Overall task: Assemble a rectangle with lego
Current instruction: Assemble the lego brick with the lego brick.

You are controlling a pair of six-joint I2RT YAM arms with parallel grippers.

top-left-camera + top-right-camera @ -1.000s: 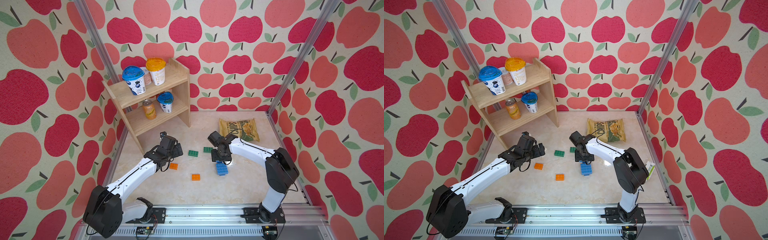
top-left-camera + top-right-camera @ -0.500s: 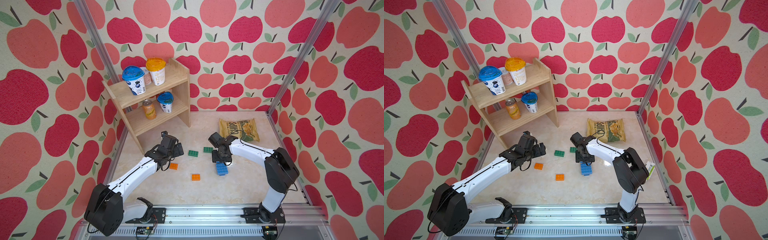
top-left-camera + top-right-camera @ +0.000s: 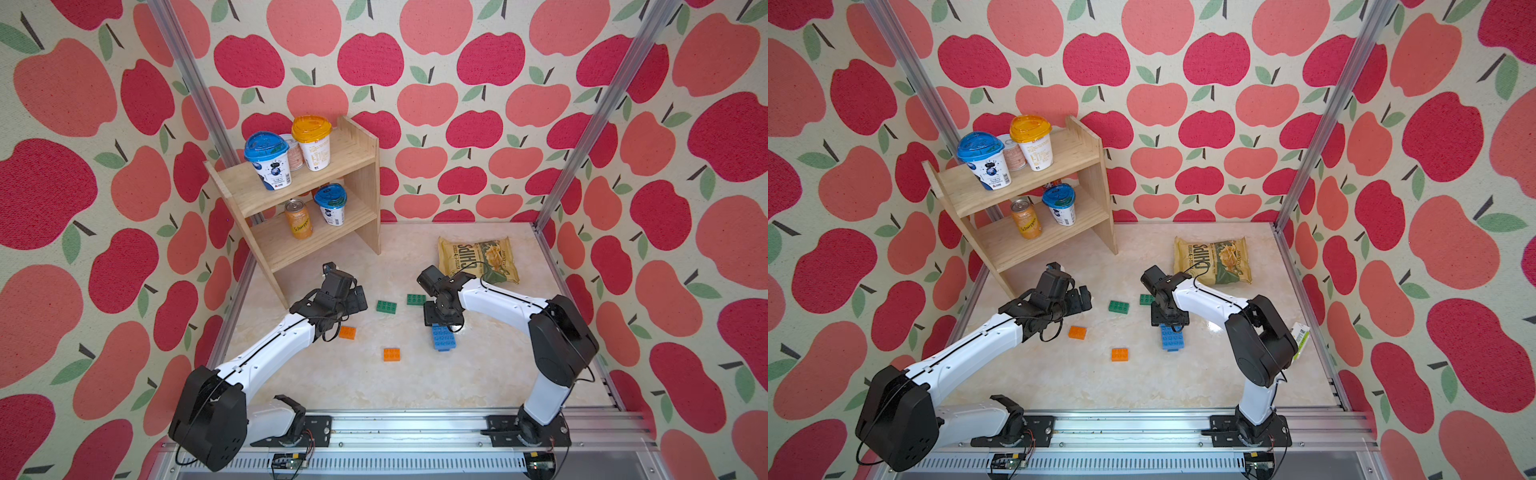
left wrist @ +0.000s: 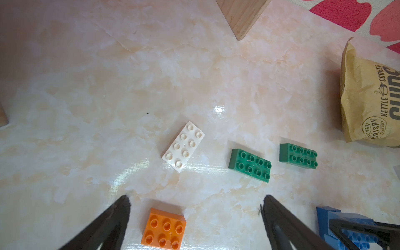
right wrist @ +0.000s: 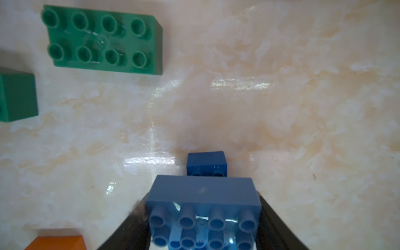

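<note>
Blue lego is where the grip is: the right gripper (image 5: 203, 216) has its jaws clamped on the two short ends of a light blue 2x4 brick (image 5: 203, 194), studs up, near the middle of the counter (image 3: 415, 382). A darker blue brick (image 5: 206, 163) shows just past it and lower down; whether the two are joined cannot be told. In a top view more blue bricks (image 3: 444, 338) reach from under that gripper toward the counter's front edge. The left gripper (image 4: 195, 200) hangs over the counter's left half with its jaws wide apart and nothing between them. An orange brick (image 4: 164, 229) lies on the counter just below the gap, and a flat white 2x4 brick (image 4: 183, 146) lies a little beyond it, turned at an angle. Two green 2x4 bricks (image 4: 250, 165) (image 4: 298, 155) lie side by side but apart, between the two grippers. A second orange brick (image 3: 391, 354) lies alone, nearer the front edge. A chips bag (image 3: 478, 259) lies flat in the back right corner, and a wooden shelf (image 3: 357, 166) with cups and a can stands in the back left corner.
</note>
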